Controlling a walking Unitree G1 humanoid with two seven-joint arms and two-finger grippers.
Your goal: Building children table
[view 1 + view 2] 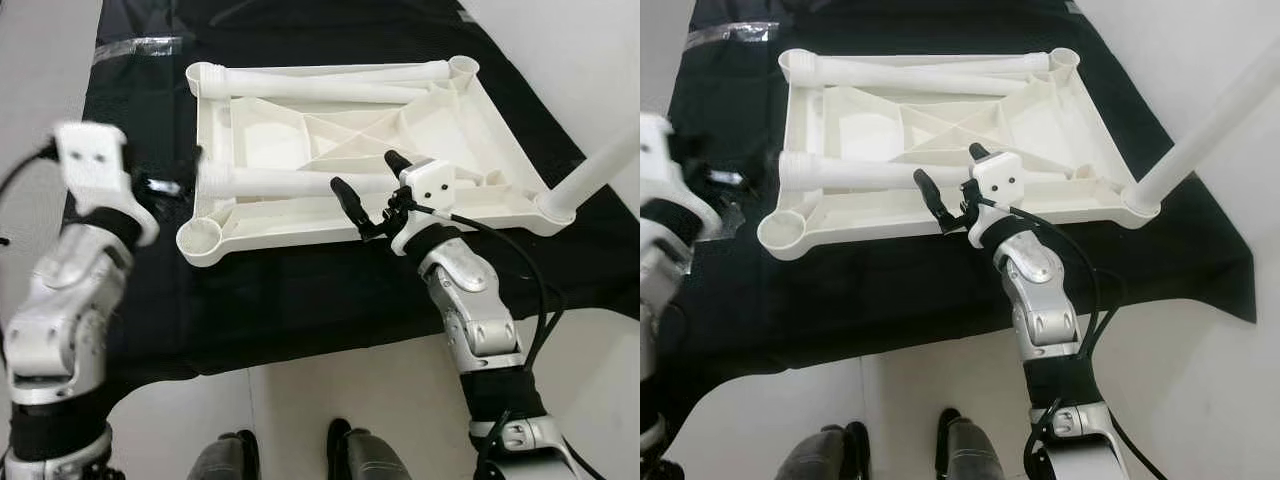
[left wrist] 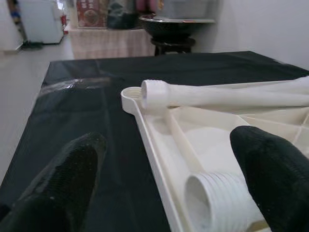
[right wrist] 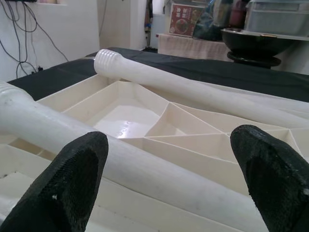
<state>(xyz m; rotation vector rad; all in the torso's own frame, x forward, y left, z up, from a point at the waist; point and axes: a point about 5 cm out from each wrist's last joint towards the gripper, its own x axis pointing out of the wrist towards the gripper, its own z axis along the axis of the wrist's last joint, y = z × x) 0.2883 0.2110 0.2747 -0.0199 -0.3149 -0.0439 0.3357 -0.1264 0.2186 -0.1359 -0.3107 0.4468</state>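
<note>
The right gripper (image 1: 367, 196) is found with its fingers spread and empty, poised just above the middle of the near loose leg (image 1: 290, 181). The left gripper (image 2: 164, 179) is likewise spread, held at that leg's threaded left end. The upturned tabletop (image 1: 500, 130) is set on the black-covered surface (image 1: 300, 290), ribbed underside up. One leg (image 1: 600, 175) is already fitted at the near right corner and rises out to the right. Two far legs lie loose along the far edge. All three loose legs run left to right, two with threaded ends leftward. The step in hand is judged to be picking up the near leg; closing on it, lifting and turning its thread into an open corner socket (image 1: 198, 238) is called for.
</note>
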